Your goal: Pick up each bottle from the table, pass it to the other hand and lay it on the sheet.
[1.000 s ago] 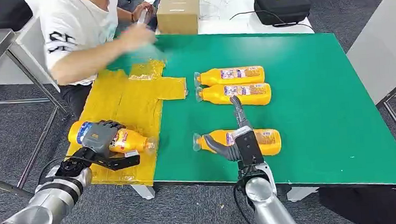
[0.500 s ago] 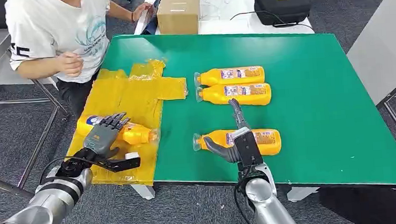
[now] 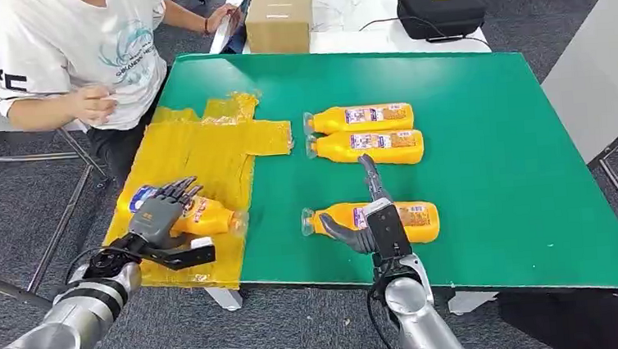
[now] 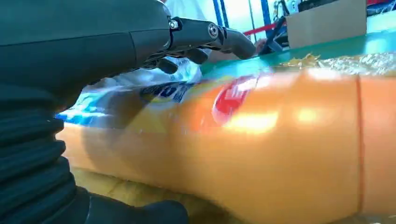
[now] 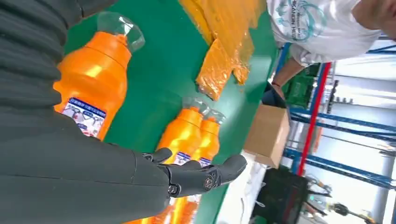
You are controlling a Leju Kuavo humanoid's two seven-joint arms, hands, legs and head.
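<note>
Laying a bottle down on the sheet, that's the step in hand by the look of it. Lower left of the head view, the left hand [image 3: 158,215] sits over the delivered bottle [image 3: 189,216], fingers spread and lifted off it, and the wrist view shows the fingers [image 4: 205,35] stretched out above the orange body rather than wrapped round it. So that hand reads as open, nothing gripped. The bottle lies on its side on the yellow sheet [image 3: 206,153], clear cap pointing toward the green table [image 3: 483,129].

Centre low in the frame, the right hand [image 3: 371,211] is poised over the nearest bottle [image 3: 411,219], which lies on the green with its cap to the left. Its fingers are apart, one pointing up the frame, thumb out to the left; I'd call it open, holding nothing yet.

Two more bottles [image 3: 363,119] lie side by side just above, middle of the frame, touching or nearly so. A person [image 3: 75,51] sits upper left, beside the sheet.

Next move, as I judge it: the right hand has to close round that nearest bottle, lift it, and bring it across for the left to take. The left needs to clear the sheet first.
</note>
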